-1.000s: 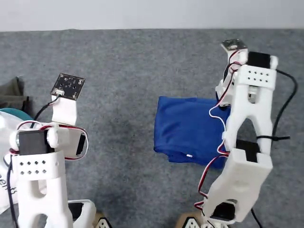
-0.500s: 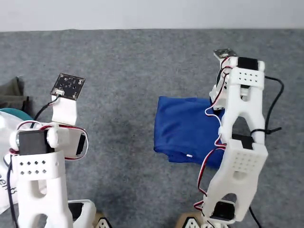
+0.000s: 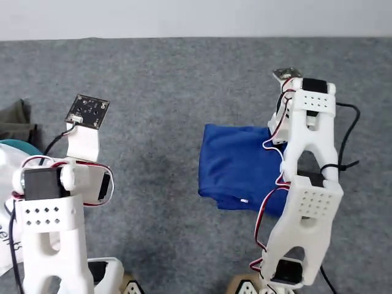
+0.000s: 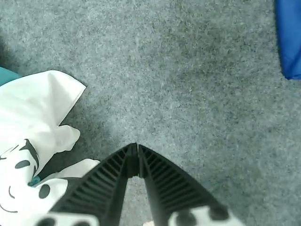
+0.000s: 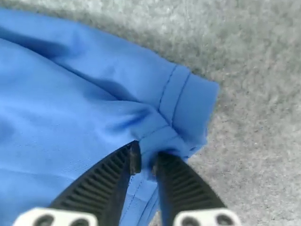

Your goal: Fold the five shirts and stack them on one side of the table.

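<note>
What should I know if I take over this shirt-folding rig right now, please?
Left claw: shut, holding nothing, over the bare grey table beside the white shirt.
Right claw: shut on the blue shirt, pinching a fold by its hemmed edge.
Things: blue shirt lies roughly folded mid-table. The white shirt, teal shirt and dark garment are heaped at the left arm's side.
Done: blue shirt apparently mostly folded.
Left: finish it, fold the others, stack all on one side.

a table [image 3: 159,92] covered edge to edge in speckled grey, felt-like fabric. a plain pale wall [image 3: 184,18] runs along its far side. soft, even light, faint shadows.
</note>
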Robot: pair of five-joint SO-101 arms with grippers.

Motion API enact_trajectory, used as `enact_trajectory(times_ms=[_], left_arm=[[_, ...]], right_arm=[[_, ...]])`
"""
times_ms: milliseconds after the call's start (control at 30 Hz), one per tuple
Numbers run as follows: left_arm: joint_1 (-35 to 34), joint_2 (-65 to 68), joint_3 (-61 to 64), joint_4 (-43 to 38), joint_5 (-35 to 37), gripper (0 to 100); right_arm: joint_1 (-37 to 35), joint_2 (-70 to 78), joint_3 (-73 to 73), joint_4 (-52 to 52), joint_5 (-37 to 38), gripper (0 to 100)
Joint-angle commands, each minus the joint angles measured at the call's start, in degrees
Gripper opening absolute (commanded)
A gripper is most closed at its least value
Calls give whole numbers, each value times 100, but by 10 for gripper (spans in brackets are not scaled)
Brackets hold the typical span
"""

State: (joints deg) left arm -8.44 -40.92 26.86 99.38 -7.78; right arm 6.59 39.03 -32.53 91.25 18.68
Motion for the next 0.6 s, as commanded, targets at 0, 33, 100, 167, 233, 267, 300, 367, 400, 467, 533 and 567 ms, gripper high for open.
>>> enact_trajectory(times_ms=[0,33,100,167,233,267,300,367,400,467,533,567], left_arm=[[18,-79,-13,105,-44,6],[18,-79,-13,105,-44,6],[18,-79,-13,105,-44,6],[18,-79,-13,105,-44,6],[18,-79,-13,105,-44,6],[18,-79,-13,105,-44,6],[18,-79,-13,105,-44,6],[18,-79,-13,105,-44,6],[18,-79,-13,105,-44,6],[18,-79,-13,105,-44,6],[18,-79,-13,105,-44,6],[18,-79,-13,105,-44,6]], right_arm=[[-57,-690,-325,-66,-26,11],[-57,-778,-325,-66,-9,10],[-57,-954,-325,-75,0,10],[-57,-1103,-325,-110,9,10],[-57,-1191,-325,-251,9,10],[-57,-1209,-325,-338,53,10],[-48,-1209,-325,-418,141,10],[-40,-1209,-325,-593,290,10],[-31,-1200,-316,-681,334,10],[-13,-1103,-316,-840,334,10],[-13,-954,-316,-901,404,10],[-22,-875,-316,-919,448,12]])
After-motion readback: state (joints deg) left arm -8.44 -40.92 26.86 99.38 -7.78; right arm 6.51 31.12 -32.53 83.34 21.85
